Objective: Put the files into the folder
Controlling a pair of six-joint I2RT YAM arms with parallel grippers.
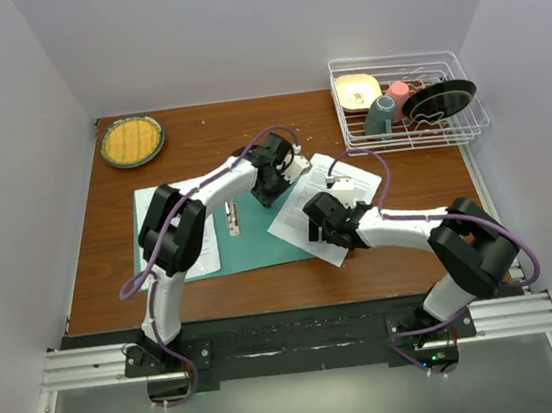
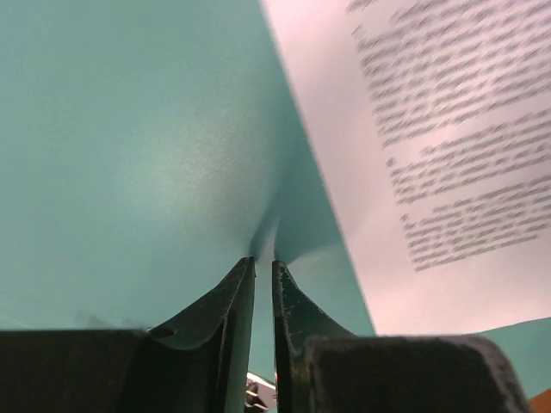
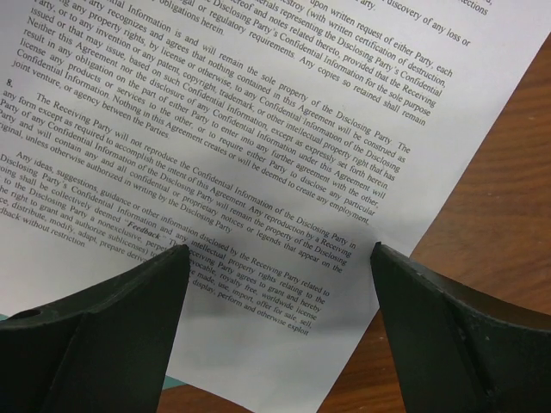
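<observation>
Across the right edge of the folder (image 1: 260,241), lying askew with the far part on the bare table (image 1: 113,277): the files (image 1: 294,228), printed side up; folder itself open and flat at mid-table, left of centre.

Left gripper (image 1: 272,189) at the folder's far right part, jaws drawn almost together and empty just over the smooth teal, seen close in the left wrist view; right gripper (image 1: 321,229) low over the near corner of the files, jaws spread wide, holding nothing.

Judged as the step in hand: sliding the sheets leftward onto the open folder with the right gripper. Best done by pressing the right fingers flat on the paper and pushing leftward in line with the opening, slowly, since thin sheets buckle.

Further out: a metal clip (image 1: 232,218) on the folder's spine line, likely to snag a leading edge; a dish rack (image 1: 413,131) at the far right, well apart; a pie in a round dish at the far left corner, no hindrance.
</observation>
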